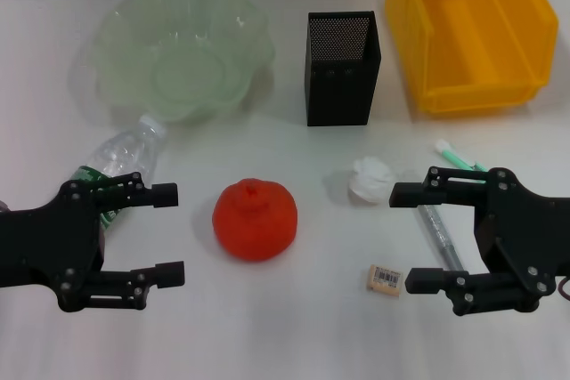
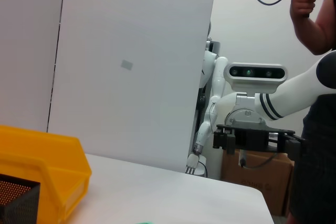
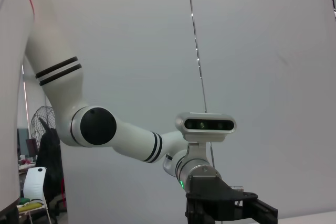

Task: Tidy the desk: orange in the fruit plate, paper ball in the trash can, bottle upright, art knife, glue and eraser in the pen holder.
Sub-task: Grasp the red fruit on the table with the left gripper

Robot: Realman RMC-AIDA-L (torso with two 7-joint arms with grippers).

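Note:
In the head view the orange (image 1: 255,218) sits mid-table, between my two open grippers. My left gripper (image 1: 167,234) hovers at the front left, over the lying bottle (image 1: 123,159). My right gripper (image 1: 408,236) hovers at the front right. The paper ball (image 1: 370,181) lies just left of its upper finger, and the eraser (image 1: 385,278) lies by its lower finger. A grey art knife (image 1: 440,236) and a green-tipped glue stick (image 1: 458,159) lie partly under the right gripper. The fruit plate (image 1: 183,49), pen holder (image 1: 342,67) and trash can (image 1: 470,26) stand along the back.
The left wrist view shows the yellow trash can (image 2: 44,166) and a mesh corner of the pen holder (image 2: 16,202) on the white table (image 2: 157,195), with a person (image 2: 317,103) standing beyond. The right wrist view looks at the left arm (image 3: 126,140) against a wall.

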